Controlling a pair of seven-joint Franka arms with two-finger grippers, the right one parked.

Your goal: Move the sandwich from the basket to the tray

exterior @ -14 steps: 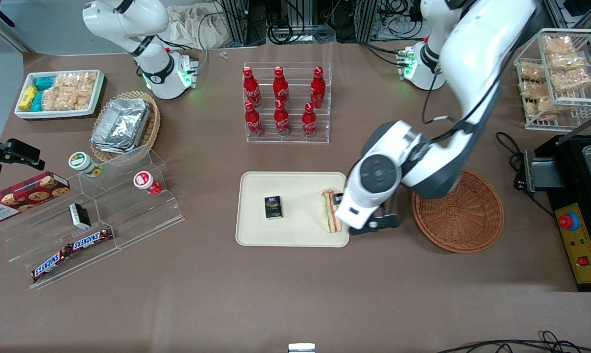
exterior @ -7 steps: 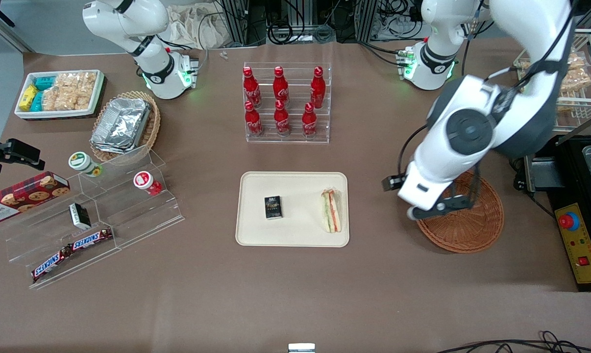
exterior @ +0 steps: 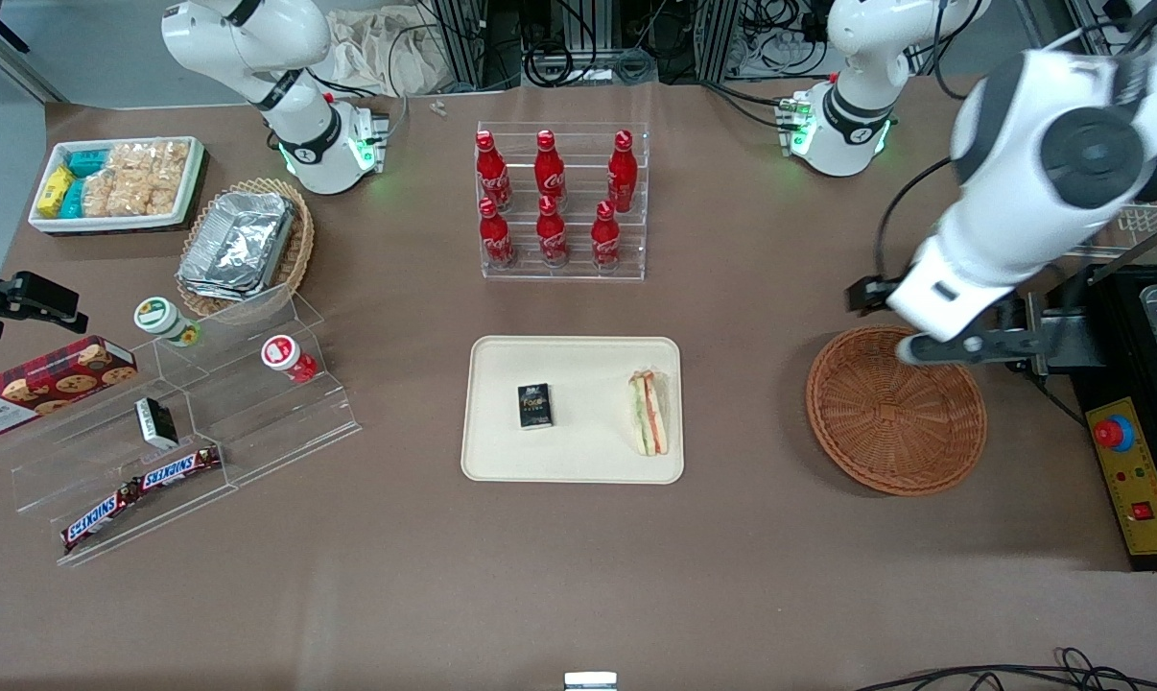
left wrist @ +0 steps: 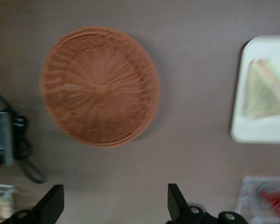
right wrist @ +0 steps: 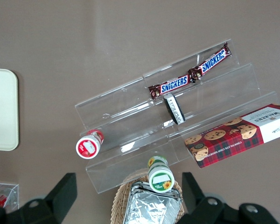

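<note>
Even, bright overhead light, front view sharp edge to edge. Soft shadow under the tray (exterior: 502, 461) rim and beside the basket (exterior: 895, 413). Mild glare on the foil trays (exterior: 238, 245) and acrylic stand (exterior: 252, 422). Left wrist view is motion-blurred: basket (left wrist: 100, 86) weave smeared, sandwich (left wrist: 266, 88) washed out and soft; gripper (left wrist: 114, 205) fingertips dark, spread wide, fairly crisp

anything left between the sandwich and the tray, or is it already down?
Nothing is in the way: the sandwich already lies on the tray, beside a small black box. The basket holds nothing. The gripper is open and holds nothing, up above the table at the basket's rim.
</note>
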